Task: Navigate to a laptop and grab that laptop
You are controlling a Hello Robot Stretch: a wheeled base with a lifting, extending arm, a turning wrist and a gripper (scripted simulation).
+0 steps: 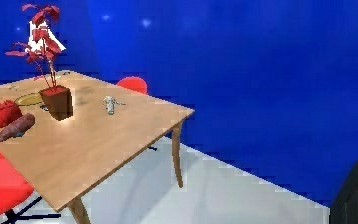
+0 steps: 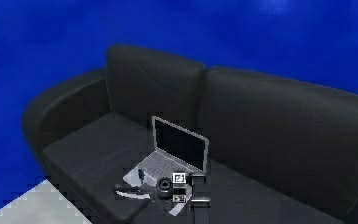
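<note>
In the arm side view the laptop (image 2: 177, 150) sits on the seat of a black sofa (image 2: 267, 120), near the seam between the two cushions. Its lid is up, with the screen toward the backrest and the grey keyboard toward me. My arm (image 2: 199, 208) rises from the bottom edge, and my gripper (image 2: 130, 188) lies low over the seat, just in front of the laptop's near edge. My fingers (image 2: 137, 192) point toward the view's left. With the laptop lying on the cushion right behind them, I cannot tell whether I hold anything, nor whether I touch it. A blue wall (image 2: 47, 40) stands behind the sofa.

In the forward view a wooden table (image 1: 107, 145) carries a red plant (image 1: 42, 45) in a brown pot (image 1: 57, 102) and a small grey object (image 1: 109, 104). A red chair (image 1: 134, 85) stands behind the table. The dark shape (image 1: 353, 195) at the bottom right may be the sofa's end.
</note>
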